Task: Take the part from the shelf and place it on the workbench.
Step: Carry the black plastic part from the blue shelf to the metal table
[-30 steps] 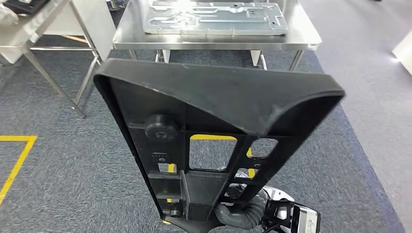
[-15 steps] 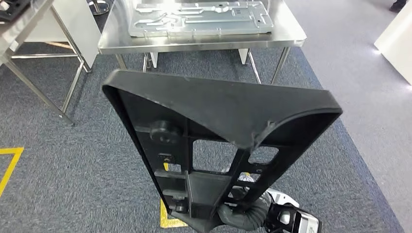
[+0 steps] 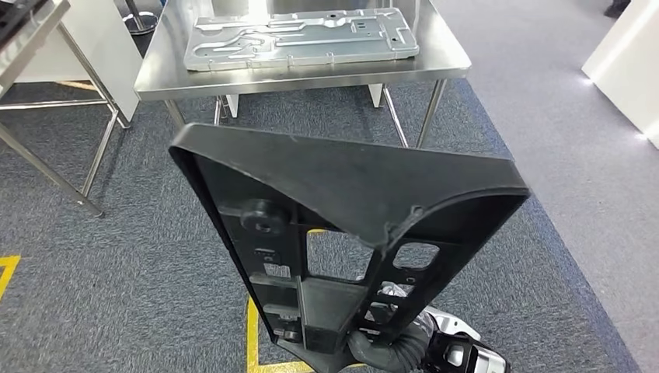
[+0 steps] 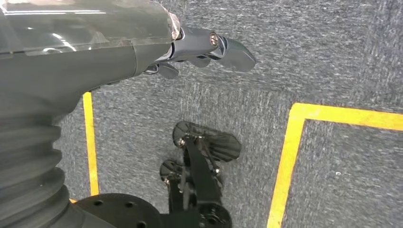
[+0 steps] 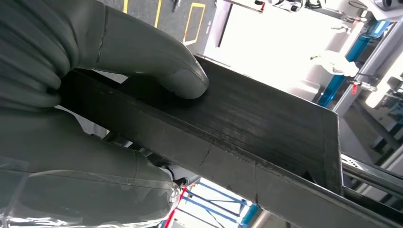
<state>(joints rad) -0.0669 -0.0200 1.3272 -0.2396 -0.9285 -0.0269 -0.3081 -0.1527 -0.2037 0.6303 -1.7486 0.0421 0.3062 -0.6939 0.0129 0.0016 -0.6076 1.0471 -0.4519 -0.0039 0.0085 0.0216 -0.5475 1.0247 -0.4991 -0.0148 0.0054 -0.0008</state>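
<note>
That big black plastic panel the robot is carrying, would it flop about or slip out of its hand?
The black ribbed plastic panel probably stays stiff: it keeps its shape though the right hand holds only its narrow end. Its cut-outs suggest it is fairly light. Held so far from its wide end, it may swing or twist.

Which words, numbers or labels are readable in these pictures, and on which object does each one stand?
None can be read.
Small white label on the black plastic part: too small and blurred.
Yellow floor lines: plain marking, no text.
Metal plate on the steel workbench: no visible text.
</note>
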